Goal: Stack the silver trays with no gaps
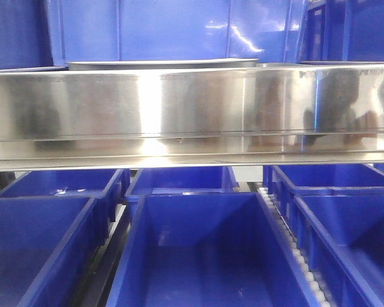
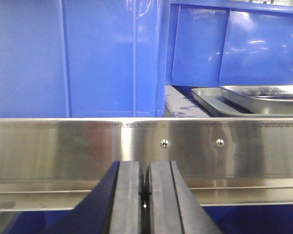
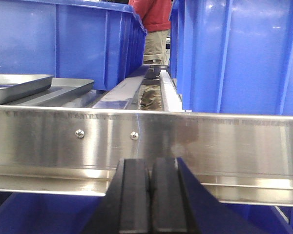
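Two silver trays lie on the shelf behind the steel rail. In the left wrist view the upper tray [image 2: 268,95] rests askew on the lower tray [image 2: 210,103], at the right. In the right wrist view the same pair sits at the left, upper tray [image 3: 17,85] over lower tray [image 3: 71,88]. The front view shows only a thin tray rim [image 1: 163,64] above the rail. My left gripper [image 2: 145,168] is shut and empty, just in front of the rail. My right gripper [image 3: 150,165] is shut and empty, also in front of the rail.
A long mirror-like steel shelf rail [image 1: 192,109] with screws [image 2: 164,143] crosses every view. Tall blue bins [image 2: 73,58] stand behind the trays. Open blue bins [image 1: 198,249] fill the lower shelf. A roller track [image 3: 168,90] runs back toward a person in red [image 3: 154,14].
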